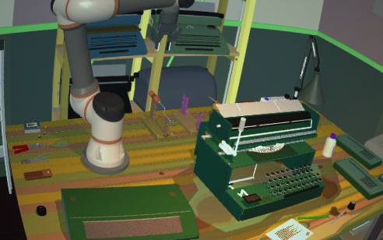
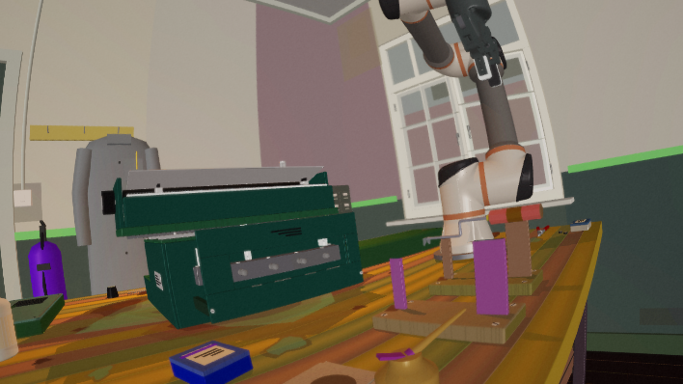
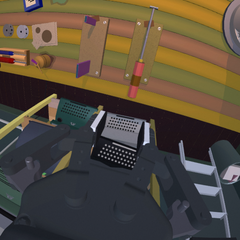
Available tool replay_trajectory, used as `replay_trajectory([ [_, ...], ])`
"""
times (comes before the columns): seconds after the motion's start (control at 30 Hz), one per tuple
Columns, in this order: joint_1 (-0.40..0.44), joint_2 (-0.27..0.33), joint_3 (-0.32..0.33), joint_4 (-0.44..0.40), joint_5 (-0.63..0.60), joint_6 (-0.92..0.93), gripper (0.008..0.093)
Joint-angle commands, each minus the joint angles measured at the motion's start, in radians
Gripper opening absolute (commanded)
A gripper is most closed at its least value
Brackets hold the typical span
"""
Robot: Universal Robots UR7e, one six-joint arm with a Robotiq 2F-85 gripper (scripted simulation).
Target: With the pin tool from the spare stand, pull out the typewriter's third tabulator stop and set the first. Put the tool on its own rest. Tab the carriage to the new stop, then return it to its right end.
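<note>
The typewriter's tabulator stops sit on a grey strip (image 2: pixel 284 264) on its back, seen only from the second side camera and too small to tell apart. The green typewriter (image 1: pixel 260 154) stands on the right half of the bench. The pin tool (image 3: pixel 138 68), red-handled with a thin steel shaft, lies across a brown-post stand (image 1: pixel 160 126) at the bench's back edge. Beside it stands an empty stand with purple posts (image 3: pixel 90 46). My gripper (image 3: pixel 120 133) hangs high above and behind both stands, open and empty.
A yellow shelf rack (image 1: pixel 155 43) with cased typewriters stands right behind the gripper. A green lid (image 1: pixel 128 212) lies at the bench front, the arm's base (image 1: pixel 105 154) left of the stands. An oil can (image 2: pixel 410 366) and blue tin (image 2: pixel 211 360) lie near the back edge.
</note>
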Motion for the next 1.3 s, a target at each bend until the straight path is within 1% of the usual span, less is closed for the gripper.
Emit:
replay_trajectory([
  [0.0, 0.000, 0.000, 0.001, 0.000, 0.000, 0.000, 0.0480],
  [0.07, 0.000, 0.000, 0.000, 0.000, 0.000, 0.000, 0.0465],
  [0.7, 0.000, 0.000, -0.001, 0.001, 0.000, 0.000, 0.0085],
  [1.27, -0.002, -0.002, -0.001, 0.002, 0.000, -0.002, 0.0080],
])
